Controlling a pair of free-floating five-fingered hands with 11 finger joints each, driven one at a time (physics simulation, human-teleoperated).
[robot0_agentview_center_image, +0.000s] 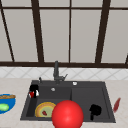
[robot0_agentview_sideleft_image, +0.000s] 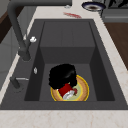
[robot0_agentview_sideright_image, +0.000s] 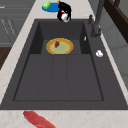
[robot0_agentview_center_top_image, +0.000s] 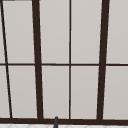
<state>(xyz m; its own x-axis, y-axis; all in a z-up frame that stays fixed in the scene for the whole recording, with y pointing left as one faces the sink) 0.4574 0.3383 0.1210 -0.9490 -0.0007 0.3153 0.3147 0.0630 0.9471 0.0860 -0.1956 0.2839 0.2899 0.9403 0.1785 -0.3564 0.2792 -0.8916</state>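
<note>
Left hand (robot0_agentview_center_image: 34, 88) hangs over the sink's (robot0_agentview_center_image: 108, 100) left end, above the deep basin, fingers curled round a small red can (robot0_agentview_center_image: 32, 94) with a white end. In the left side view the same hand (robot0_agentview_sideleft_image: 62, 75) sits over the yellow plate (robot0_agentview_sideleft_image: 83, 91), the can (robot0_agentview_sideleft_image: 66, 91) sticking out beneath it, tilted, white end toward the camera. In the right side view the hand (robot0_agentview_sideright_image: 65, 8) and can (robot0_agentview_sideright_image: 64, 16) show at the far end of the sink, in front of the blue bowl (robot0_agentview_sideright_image: 51, 8).

Yellow plate (robot0_agentview_center_image: 43, 107) lies flat on the basin floor with a small red bit (robot0_agentview_sideright_image: 56, 44) on it. Can and plate do not touch.

Right hand (robot0_agentview_center_image: 95, 110) is held up clear of the sink, fingers curled, nothing in it.

Big red ball (robot0_agentview_center_image: 67, 114) sits at the front edge of the front view, covering part of the plate. Blue bowl (robot0_agentview_center_image: 6, 103) with a green thing (robot0_agentview_center_image: 3, 107) inside stands on the counter left of the sink. Red strip (robot0_agentview_center_image: 116, 104) lies on the counter to the right, also seen near the camera (robot0_agentview_sideright_image: 37, 119) in the right side view. Faucet (robot0_agentview_center_image: 56, 71) stands behind the sink, window (robot0_agentview_center_top_image: 70, 60) above it.
</note>
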